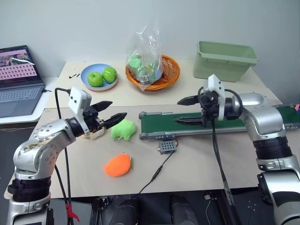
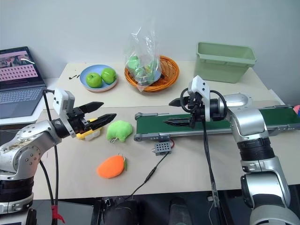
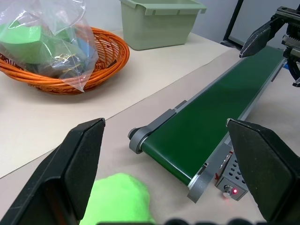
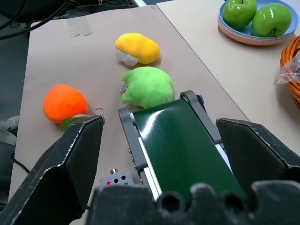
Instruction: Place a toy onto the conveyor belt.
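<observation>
The yellow toy (image 4: 137, 48) lies on the table with its white patch down at one side. In the eye views it is mostly hidden below my left gripper (image 1: 118, 108), and a yellow sliver (image 2: 89, 134) shows. That gripper hovers level high above the table, open, with nothing between its fingers. The conveyor belt (image 1: 220, 124) is a dark-green strip in a grey frame, running from the table's middle to the right. My right gripper (image 1: 176, 111) is open and empty, pointing left above the belt's left part.
A light-green plush (image 1: 123, 130) lies at the belt's left end, an orange plush (image 1: 117, 165) nearer the front edge. A small grey control box (image 1: 167, 147) with a cable sits below the belt. Behind are an apple plate (image 1: 98, 77), an orange basket (image 1: 154, 75), a green bin (image 1: 225, 60) and a laptop (image 1: 18, 79).
</observation>
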You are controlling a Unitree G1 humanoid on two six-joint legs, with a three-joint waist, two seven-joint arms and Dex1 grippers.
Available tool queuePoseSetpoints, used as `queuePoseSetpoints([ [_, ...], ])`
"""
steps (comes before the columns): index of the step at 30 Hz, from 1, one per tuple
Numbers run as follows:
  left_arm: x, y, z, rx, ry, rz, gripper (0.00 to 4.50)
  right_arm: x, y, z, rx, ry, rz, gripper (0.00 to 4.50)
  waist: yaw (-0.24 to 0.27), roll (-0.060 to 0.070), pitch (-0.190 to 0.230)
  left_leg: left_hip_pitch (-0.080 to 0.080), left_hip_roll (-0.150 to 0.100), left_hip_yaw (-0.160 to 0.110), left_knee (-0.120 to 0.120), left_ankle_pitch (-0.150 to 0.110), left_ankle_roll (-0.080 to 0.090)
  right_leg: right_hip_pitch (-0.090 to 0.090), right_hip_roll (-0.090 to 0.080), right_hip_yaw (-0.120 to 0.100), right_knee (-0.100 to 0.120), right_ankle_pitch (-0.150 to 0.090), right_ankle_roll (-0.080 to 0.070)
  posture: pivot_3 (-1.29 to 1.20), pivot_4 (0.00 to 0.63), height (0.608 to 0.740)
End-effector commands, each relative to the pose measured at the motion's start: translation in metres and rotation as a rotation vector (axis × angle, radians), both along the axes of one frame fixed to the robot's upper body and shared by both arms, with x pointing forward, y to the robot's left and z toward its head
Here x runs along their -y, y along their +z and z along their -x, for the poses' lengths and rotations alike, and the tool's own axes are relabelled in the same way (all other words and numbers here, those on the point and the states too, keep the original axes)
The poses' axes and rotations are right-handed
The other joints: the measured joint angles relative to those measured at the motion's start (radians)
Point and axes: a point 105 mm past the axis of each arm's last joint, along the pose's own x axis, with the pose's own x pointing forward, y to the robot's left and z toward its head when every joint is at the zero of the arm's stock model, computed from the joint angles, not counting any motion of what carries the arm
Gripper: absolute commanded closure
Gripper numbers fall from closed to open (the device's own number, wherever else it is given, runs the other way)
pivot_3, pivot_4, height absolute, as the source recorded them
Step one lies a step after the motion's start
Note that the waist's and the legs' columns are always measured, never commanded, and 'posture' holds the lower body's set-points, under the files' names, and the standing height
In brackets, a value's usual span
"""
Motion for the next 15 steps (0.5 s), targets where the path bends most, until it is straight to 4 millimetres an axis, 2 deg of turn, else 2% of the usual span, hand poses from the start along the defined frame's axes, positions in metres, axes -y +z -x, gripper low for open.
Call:
queuePoseSetpoints([
  [1,-0.017,0.012,-0.004,0.022,0.085,0.12,0.08,0.0,0.013,0.002,0.045,0.011,-0.013,0.0,0.0,0.0,0.0,0.0,0.0,0.0,0.0,0.0,0.0,0.0,0.0,0.0,0.0,0.0,0.0,0.0,0.15,0.74],
  [3,-0.051,0.006,-0.01,-0.046,0.23,0.334,0.08,-0.002,0.012,0.001,0.044,0.02,-0.011,0.0,-0.002,0.0,0.0,0.001,0.0,0.0,0.0,0.0,0.0,0.0,0.0,0.001,0.0,0.0,0.0,0.0,0.15,0.74],
  [4,-0.062,0.002,-0.009,-0.076,0.269,0.409,0.08,-0.003,0.012,0.001,0.043,0.024,-0.01,0.0,-0.005,0.0,0.0,0.001,0.0,0.0,0.0,0.0,0.0,0.0,0.0,0.0,0.0,0.0,0.0,0.0,0.15,0.74],
  [8,-0.079,-0.017,-0.003,-0.18,0.348,0.509,0.08,-0.004,0.011,0.001,0.038,0.035,-0.006,0.0,-0.008,0.0,0.0,0.001,0.001,0.0,-0.001,0.0,-0.001,-0.001,0.001,0.0,0.001,0.0,0.0,0.0,0.15,0.74],
  [12,-0.11,-0.04,0.003,-0.286,0.479,0.758,0.08,-0.006,0.01,0.0,0.035,0.043,-0.004,0.0,0.0,0.0,0.0,0.001,0.0,0.0,-0.001,0.0,-0.001,0.0,0.0,0.001,0.0,0.0,0.0,0.0,0.15,0.74],
  [15,-0.121,-0.048,0.005,-0.33,0.526,0.892,0.08,-0.007,0.009,0.0,0.032,0.047,-0.002,0.0,0.001,0.0,0.0,0.001,0.001,-0.001,-0.001,0.0,-0.001,0.0,0.0,0.0,0.0,0.0,0.0,0.0,0.15,0.74],
])
